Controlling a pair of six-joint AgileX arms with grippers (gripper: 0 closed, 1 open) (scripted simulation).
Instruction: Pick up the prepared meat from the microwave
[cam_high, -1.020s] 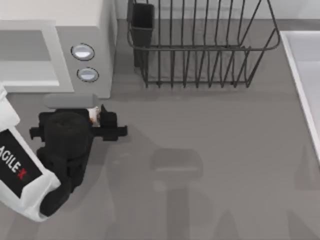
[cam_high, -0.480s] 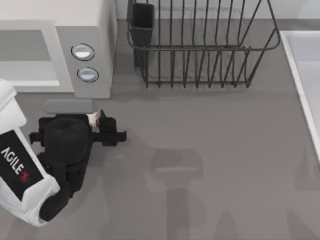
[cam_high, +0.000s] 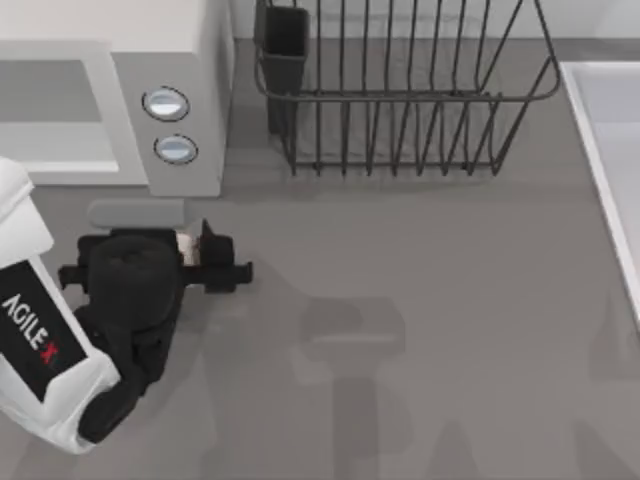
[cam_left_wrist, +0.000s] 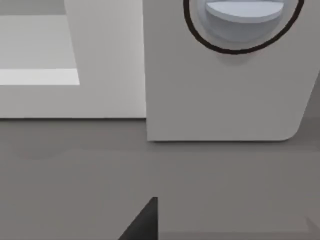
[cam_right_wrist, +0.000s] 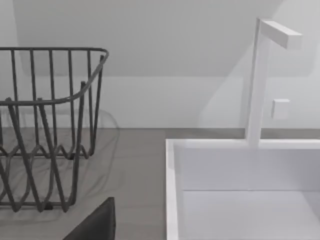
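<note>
Now, operator, note: left gripper sits just in front of microwave, below its knob panel, fingers clamped on prepared meat. Meat outside microwave, over table. Black wire dish rack stands beside microwave, to its right. Right gripper: cannot tell finger state.

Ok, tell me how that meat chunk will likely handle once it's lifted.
The prepared meat is small beside the left gripper, so probably light. Its lumpy shape suggests it could twist or slip between the fingers. It looks compact, so unlikely to flop.
</note>
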